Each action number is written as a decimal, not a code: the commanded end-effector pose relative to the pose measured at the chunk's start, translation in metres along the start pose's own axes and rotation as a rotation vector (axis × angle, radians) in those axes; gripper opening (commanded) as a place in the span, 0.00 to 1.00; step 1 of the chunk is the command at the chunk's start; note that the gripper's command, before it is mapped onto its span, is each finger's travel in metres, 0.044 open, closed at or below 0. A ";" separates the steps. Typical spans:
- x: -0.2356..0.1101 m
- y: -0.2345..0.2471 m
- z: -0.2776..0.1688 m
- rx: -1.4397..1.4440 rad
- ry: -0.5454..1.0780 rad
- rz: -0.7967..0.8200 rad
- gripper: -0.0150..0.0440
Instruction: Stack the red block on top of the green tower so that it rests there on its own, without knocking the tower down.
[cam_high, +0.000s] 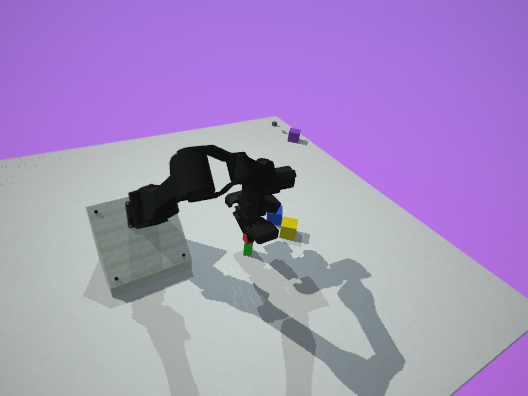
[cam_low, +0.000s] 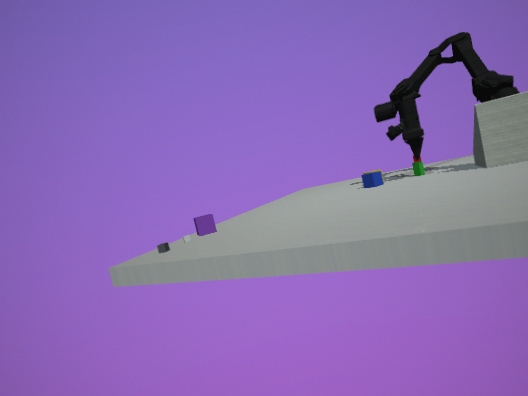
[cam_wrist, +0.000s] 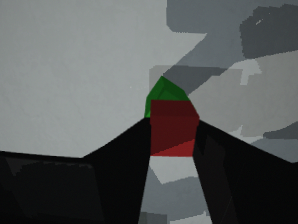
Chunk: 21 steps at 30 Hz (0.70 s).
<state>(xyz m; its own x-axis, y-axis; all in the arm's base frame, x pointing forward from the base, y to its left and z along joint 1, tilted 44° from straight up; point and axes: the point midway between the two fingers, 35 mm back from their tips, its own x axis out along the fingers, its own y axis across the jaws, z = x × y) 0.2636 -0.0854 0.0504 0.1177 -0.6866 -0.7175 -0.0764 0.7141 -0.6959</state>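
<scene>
My gripper (cam_high: 246, 237) (cam_low: 417, 158) (cam_wrist: 170, 125) is shut on the small red block (cam_high: 245, 238) (cam_low: 416, 160) (cam_wrist: 172, 125). It holds the block directly over the green tower (cam_high: 247, 249) (cam_low: 419, 169) (cam_wrist: 161, 90), which stands upright on the grey table (cam_high: 400, 280) (cam_low: 320, 220). In the top and exterior views the red block sits right on top of the green one; I cannot tell if they touch. In the wrist view the green tower peeks out just behind the red block, between the black fingers.
A blue block (cam_high: 274, 217) (cam_low: 372, 179) and a yellow block (cam_high: 289, 227) stand just right of the tower. A purple block (cam_high: 294, 135) (cam_low: 205, 224) and small grey cubes (cam_low: 163, 247) lie at the far corner. The arm's grey base box (cam_high: 140, 250) (cam_low: 500, 132) stands to the left.
</scene>
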 end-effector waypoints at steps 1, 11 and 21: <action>0.000 0.000 0.000 -0.003 0.000 -0.002 0.25; 0.001 0.000 0.000 -0.003 0.000 -0.002 0.25; 0.000 0.000 0.000 -0.003 0.000 0.000 0.48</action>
<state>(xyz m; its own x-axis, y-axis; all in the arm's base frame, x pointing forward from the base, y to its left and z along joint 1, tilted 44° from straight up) 0.2636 -0.0851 0.0505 0.1175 -0.6865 -0.7176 -0.0796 0.7138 -0.6958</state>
